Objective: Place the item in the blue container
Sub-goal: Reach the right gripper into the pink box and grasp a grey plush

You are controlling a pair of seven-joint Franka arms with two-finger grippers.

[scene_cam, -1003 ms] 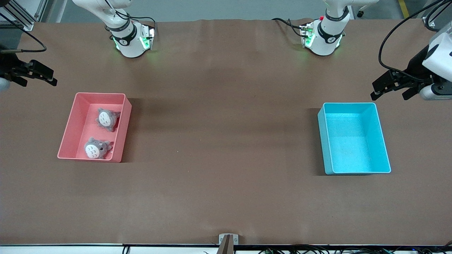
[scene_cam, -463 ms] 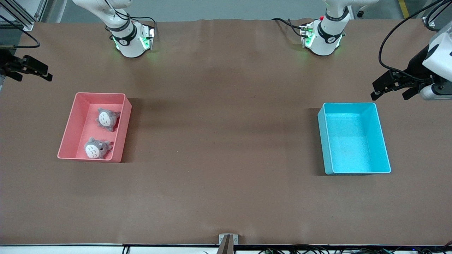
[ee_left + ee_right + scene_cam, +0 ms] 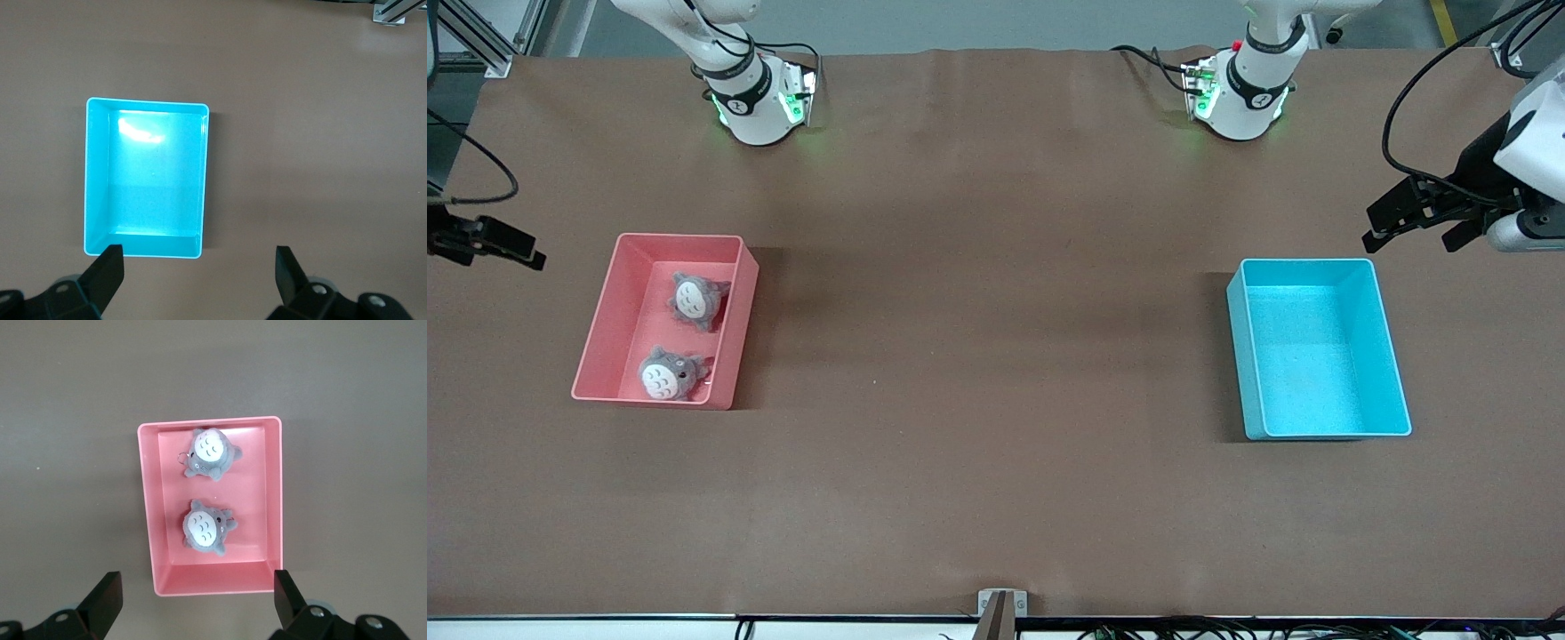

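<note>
The light-blue rectangular plastic bin point(image 3: 1319, 348) sits on the brown tabletop point(image 3: 996, 356) toward the left arm's end, with nothing inside it. Well apart from that bin, toward the right arm's end, a pink rectangular plastic bin point(image 3: 663, 318) holds two grey-and-white plush toys point(image 3: 696, 300), one nearer the front camera point(image 3: 668, 374). The left gripper point(image 3: 199, 270) hangs above the tabletop just beside the blue bin, fingers point(image 3: 107, 272) spread wide and holding nothing. The right gripper point(image 3: 197, 597) hangs beside the pink bin, fingers point(image 3: 105, 599) likewise wide apart and empty.
</note>
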